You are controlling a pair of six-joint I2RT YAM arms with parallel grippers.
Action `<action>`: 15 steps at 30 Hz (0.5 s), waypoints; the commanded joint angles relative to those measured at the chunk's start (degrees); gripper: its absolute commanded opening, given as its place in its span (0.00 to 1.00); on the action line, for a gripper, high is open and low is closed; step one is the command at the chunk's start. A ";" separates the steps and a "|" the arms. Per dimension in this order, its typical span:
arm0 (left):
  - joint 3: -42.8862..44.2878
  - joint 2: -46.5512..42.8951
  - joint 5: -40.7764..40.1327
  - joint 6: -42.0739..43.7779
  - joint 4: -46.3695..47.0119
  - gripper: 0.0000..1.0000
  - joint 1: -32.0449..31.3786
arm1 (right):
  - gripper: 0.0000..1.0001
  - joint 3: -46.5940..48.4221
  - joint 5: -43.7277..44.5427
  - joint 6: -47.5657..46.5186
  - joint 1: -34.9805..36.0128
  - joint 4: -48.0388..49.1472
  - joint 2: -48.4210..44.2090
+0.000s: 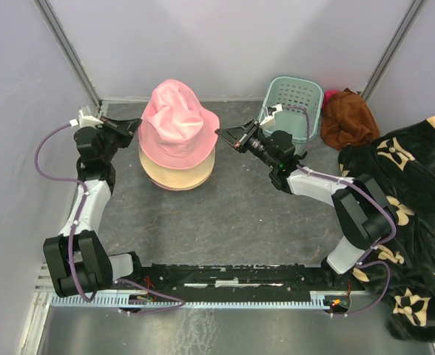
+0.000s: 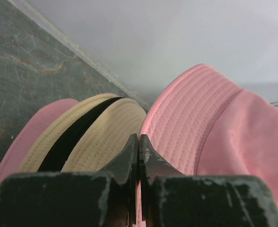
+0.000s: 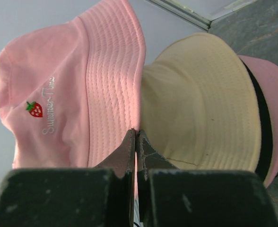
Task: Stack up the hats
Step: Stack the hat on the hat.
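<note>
**Top external view.** The hats form one pile on the far left-centre part of the grey counter [image 1: 240, 214]. A top pink hat [image 1: 174, 118] lies crumpled over a beige hat [image 1: 177, 174], whose brim shows beneath it. The left tool [image 1: 134, 126] sits at the left edge of the pile and the right tool [image 1: 225, 135] at its right edge. Both point inward at brim height. To the right, against the far wall, a teal basket [image 1: 291, 103] stands tilted, with a rust-brown cloth [image 1: 348, 118] just beside it. A black blanket [image 1: 402, 214] with a beige pattern fills the right side.

**Left wrist view.** The tool's jaws are pressed together with no gap. Their tips meet where the top pink hat's stitched brim borders the beige hat [image 2: 106, 127]. Whether fabric is pinched cannot be told. A black band [image 2: 68, 142] crosses the beige brim. The lower pink hat [image 2: 30, 137] shows to the left, under the beige one.

**Right wrist view.** The jaws are likewise fully together, their tips at the edge of the top pink hat's brim. A pinch on the cloth cannot be confirmed. That hat carries a strawberry emblem [image 3: 34, 109] above the script "Summer Time". The beige hat lies to its right, and the lower pink hat's brim lies beyond that.
</note>
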 commanded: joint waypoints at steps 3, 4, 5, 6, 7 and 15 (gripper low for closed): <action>5.38 2.11 0.31 7.58 -5.61 0.03 -2.46 | 0.01 -0.26 1.05 2.37 -0.87 5.78 3.42; 5.57 2.22 0.14 8.23 -6.51 0.03 -2.53 | 0.01 -0.44 1.20 2.43 -0.91 5.77 3.64; 5.67 2.26 -0.11 8.85 -7.44 0.03 -2.59 | 0.01 -0.47 1.27 2.39 -0.94 5.77 3.94; 5.71 2.27 -0.37 9.64 -8.60 0.03 -2.57 | 0.01 -0.55 1.22 2.22 -0.92 5.59 4.13; 5.56 2.25 -0.71 10.17 -9.28 0.03 -2.55 | 0.01 -0.52 1.07 2.06 -0.93 5.33 4.27; 1.92 0.30 -2.84 12.23 -11.70 0.03 -2.54 | 0.01 -1.07 -0.55 0.89 -0.46 4.24 4.46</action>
